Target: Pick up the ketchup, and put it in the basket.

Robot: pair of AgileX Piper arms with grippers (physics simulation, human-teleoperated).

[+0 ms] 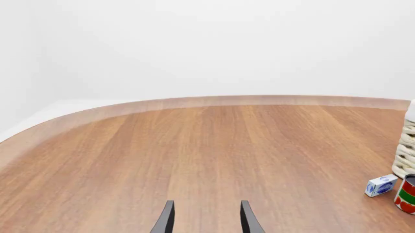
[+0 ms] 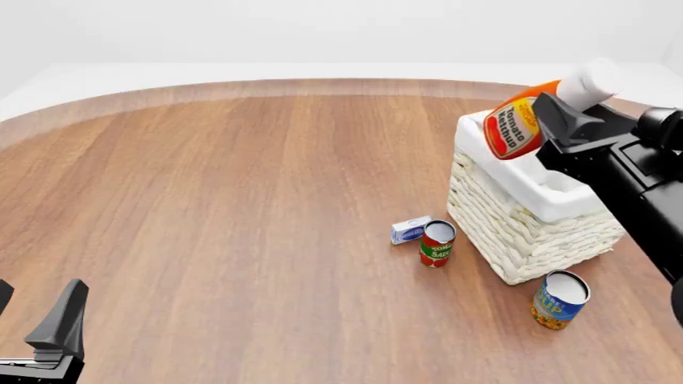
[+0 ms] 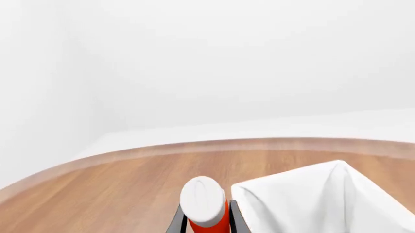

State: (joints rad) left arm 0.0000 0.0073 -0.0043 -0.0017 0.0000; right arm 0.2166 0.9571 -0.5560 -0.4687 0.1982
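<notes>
The ketchup, a red-orange bottle with a white cap, hangs tilted in the air over the far left corner of the basket. My right gripper is shut on its body. In the right wrist view the ketchup cap stands between the dark fingers, with the basket's white cloth lining just beside it. My left gripper rests low at the near left of the table, far from both. It is open with nothing in it, as its fingertips show in the left wrist view.
A small red-and-green tomato can and a little white-and-blue box stand just left of the basket. A blue-and-yellow can stands at its near corner. The left wrist view catches the basket's edge, the box and the tomato can.
</notes>
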